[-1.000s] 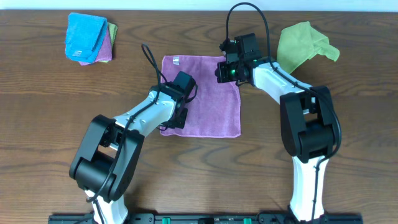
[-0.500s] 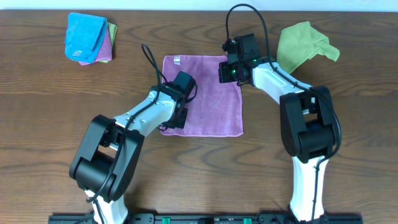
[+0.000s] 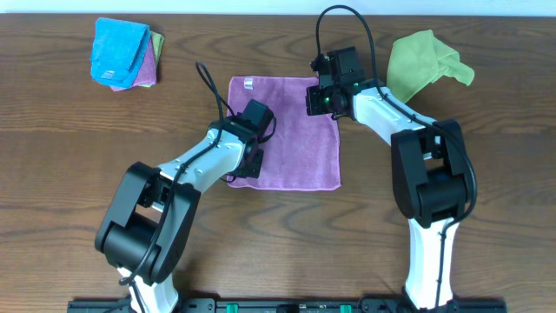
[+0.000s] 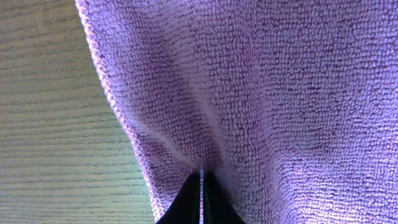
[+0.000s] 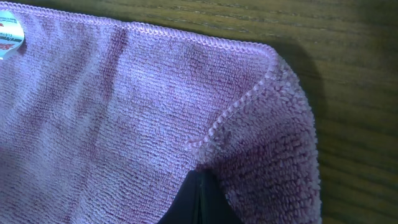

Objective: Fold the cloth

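Note:
The purple cloth (image 3: 291,130) lies spread on the table's middle, its small white tag (image 3: 248,84) at the far edge. My left gripper (image 3: 248,165) is shut on the cloth's near left corner; in the left wrist view the fingers (image 4: 201,198) pinch the cloth (image 4: 261,93) near its left edge. My right gripper (image 3: 314,102) is shut on the far right corner; in the right wrist view the fingers (image 5: 199,199) pinch the cloth (image 5: 124,112), the corner is turned over, and the tag (image 5: 7,37) shows at far left.
A crumpled lime-green cloth (image 3: 424,61) lies at the back right. A stack of folded cloths with blue on top (image 3: 122,52) lies at the back left. The wooden table (image 3: 69,148) surrounds the cloth.
The cloth has slid slightly to the right with both grippers holding their corners. The arms have barely moved.

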You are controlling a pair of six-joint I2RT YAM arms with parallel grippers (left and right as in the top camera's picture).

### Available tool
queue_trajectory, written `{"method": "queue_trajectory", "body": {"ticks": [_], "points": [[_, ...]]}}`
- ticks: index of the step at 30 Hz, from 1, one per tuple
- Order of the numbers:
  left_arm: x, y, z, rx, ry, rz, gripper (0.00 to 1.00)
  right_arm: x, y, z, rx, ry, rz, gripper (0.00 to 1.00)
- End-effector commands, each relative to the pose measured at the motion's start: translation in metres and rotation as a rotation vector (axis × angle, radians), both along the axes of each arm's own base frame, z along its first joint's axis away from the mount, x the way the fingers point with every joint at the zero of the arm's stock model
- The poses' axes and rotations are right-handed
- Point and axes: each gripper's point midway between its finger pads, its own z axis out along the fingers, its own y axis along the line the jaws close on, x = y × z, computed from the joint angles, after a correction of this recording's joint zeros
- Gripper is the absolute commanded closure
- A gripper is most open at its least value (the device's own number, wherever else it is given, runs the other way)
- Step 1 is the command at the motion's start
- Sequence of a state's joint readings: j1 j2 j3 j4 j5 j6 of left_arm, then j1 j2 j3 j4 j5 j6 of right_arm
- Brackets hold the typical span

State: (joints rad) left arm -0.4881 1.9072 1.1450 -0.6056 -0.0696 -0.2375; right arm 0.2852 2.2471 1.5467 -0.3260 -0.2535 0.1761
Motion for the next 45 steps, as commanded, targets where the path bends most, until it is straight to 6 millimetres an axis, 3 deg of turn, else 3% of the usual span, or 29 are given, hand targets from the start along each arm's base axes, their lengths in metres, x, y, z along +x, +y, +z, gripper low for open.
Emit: {"method": "queue_trajectory", "body": {"ticks": [1, 20, 32, 40, 45], "points": [[-0.033, 0.001, -0.034, -0.010, 0.132, 0.010, 0.94, 0.009, -0.022, -0.005, -0.042, 0.000, -0.065, 0.99], [-0.034, 0.002, -0.035, -0.009, 0.135, 0.013, 0.94, 0.026, -0.034, 0.012, -0.050, -0.036, -0.098, 0.99], [-0.039, 0.004, -0.039, -0.005, 0.143, 0.021, 0.94, 0.025, -0.043, 0.009, -0.088, -0.022, -0.121, 0.99], [-0.039, 0.004, -0.039, -0.004, 0.144, 0.021, 0.94, 0.019, -0.062, 0.002, -0.163, 0.008, -0.156, 0.99], [-0.039, 0.005, -0.039, -0.004, 0.145, 0.021, 0.94, 0.016, -0.088, -0.003, -0.277, 0.020, -0.218, 0.99]]}}
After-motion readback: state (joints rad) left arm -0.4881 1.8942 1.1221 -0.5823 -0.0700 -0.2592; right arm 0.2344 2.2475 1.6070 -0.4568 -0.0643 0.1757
